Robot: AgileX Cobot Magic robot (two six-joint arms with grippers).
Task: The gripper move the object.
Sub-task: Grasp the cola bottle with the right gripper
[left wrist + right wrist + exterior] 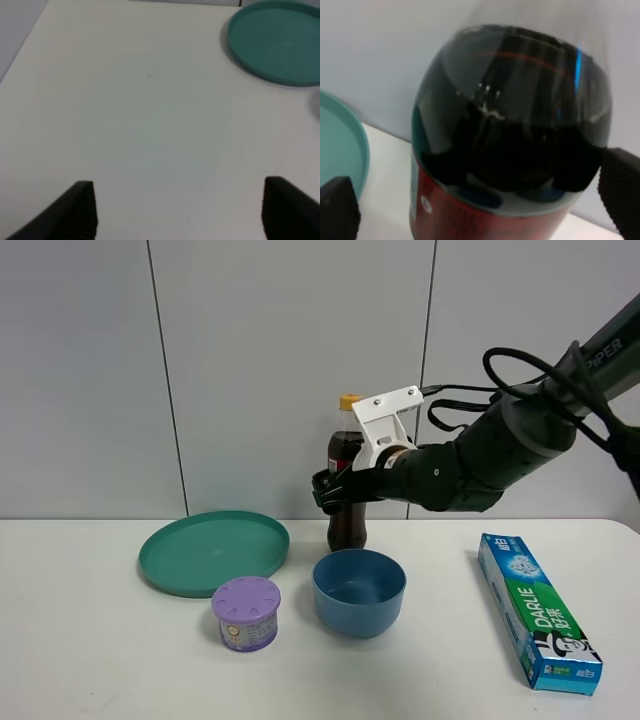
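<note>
Toothpaste box [540, 612], jar [246, 613], bowl [359, 616], plate [214, 552], bottle [348, 526]: one each.

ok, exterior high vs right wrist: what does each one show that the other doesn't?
Only exterior high: the blue bowl, purple-lidded jar, toothpaste box, the yellow-orange cap, and the right gripper with part of its arm.
Only right wrist: a close look at the fingers on either side of the label, with a strip of table showing beside one of them.
Both: the cola bottle, the green plate (only its edge in the wrist view) and the white table.
</note>
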